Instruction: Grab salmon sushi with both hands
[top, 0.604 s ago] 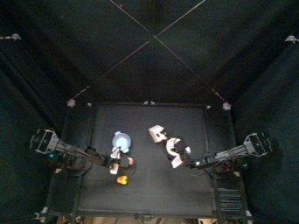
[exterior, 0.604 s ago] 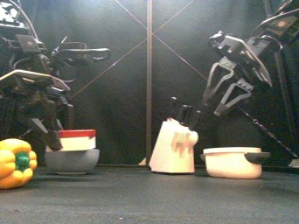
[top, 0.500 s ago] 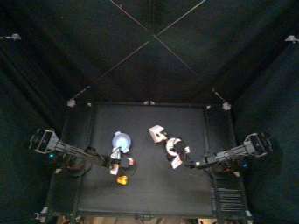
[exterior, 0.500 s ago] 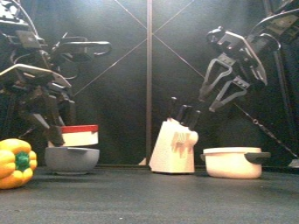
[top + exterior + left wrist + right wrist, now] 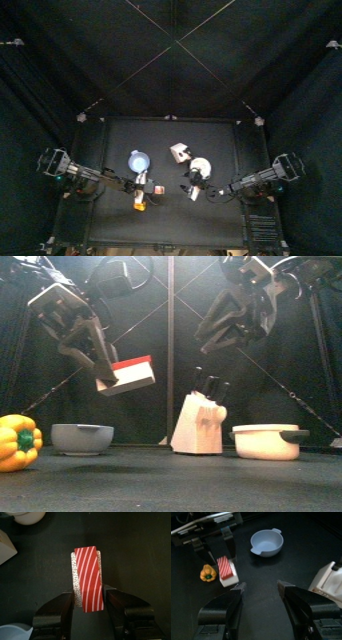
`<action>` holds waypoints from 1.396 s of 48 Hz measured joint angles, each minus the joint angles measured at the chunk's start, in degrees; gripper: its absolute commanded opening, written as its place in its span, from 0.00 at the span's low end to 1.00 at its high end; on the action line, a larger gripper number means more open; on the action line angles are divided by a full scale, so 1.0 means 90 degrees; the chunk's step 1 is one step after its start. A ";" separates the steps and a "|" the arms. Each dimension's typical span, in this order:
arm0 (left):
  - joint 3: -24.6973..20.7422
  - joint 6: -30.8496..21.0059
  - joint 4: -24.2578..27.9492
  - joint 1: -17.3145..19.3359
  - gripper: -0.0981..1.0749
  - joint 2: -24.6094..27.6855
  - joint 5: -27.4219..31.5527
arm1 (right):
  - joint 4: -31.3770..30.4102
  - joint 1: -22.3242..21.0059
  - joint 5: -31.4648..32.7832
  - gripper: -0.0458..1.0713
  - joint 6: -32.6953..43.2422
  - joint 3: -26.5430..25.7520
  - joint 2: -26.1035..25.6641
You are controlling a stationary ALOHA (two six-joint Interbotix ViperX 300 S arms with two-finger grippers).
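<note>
Left claw (image 5: pixel 90 604) pinches the salmon sushi (image 5: pixel 89 576), its two black jaws pressed against the white base on either side while the red, white-striped top faces the wrist camera. From the front, that claw (image 5: pixel 102 374) holds the piece (image 5: pixel 131 374) tilted and well above the bench (image 5: pixel 171 481), clear of the grey bowl (image 5: pixel 82 438) below it. From above, the sushi (image 5: pixel 144 187) shows as a small red and white spot at the tip of the arm reaching in from the left.

Right claw (image 5: pixel 260 597) stands spread, with a wide gap between its jaws and nothing in it. It looks down on the sushi (image 5: pixel 226 570) in the other arm's jaws, apart from it. In the front view it (image 5: pixel 211 336) hangs high on the right side, above the knife block (image 5: pixel 199 421).

On the dark, matte bench, the front view shows a yellow pepper (image 5: pixel 19 442) at the left edge, then the grey bowl, the white knife block with black handles near the middle, and a white pan (image 5: pixel 269 441) with a dark handle to the right. The right wrist view shows the pale blue dish (image 5: pixel 267 543) and the pepper (image 5: pixel 208 573) just beside the raised sushi.

Black curtains (image 5: pixel 54 60) close in every side, and thin crossed lines (image 5: pixel 174 42) run over the back wall.
</note>
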 measured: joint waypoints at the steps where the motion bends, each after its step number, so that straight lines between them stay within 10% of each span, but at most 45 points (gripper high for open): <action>1: -0.0029 0.0000 -0.0059 0.0000 0.35 0.0010 -0.0029 | -0.0029 0.0000 -0.0068 0.82 -0.0010 -0.0039 0.0039; 67: -0.0127 0.0039 -0.0576 0.0332 0.35 0.0195 -0.1650 | -0.0322 -0.0156 -0.1484 0.67 -0.0010 -0.0674 0.0605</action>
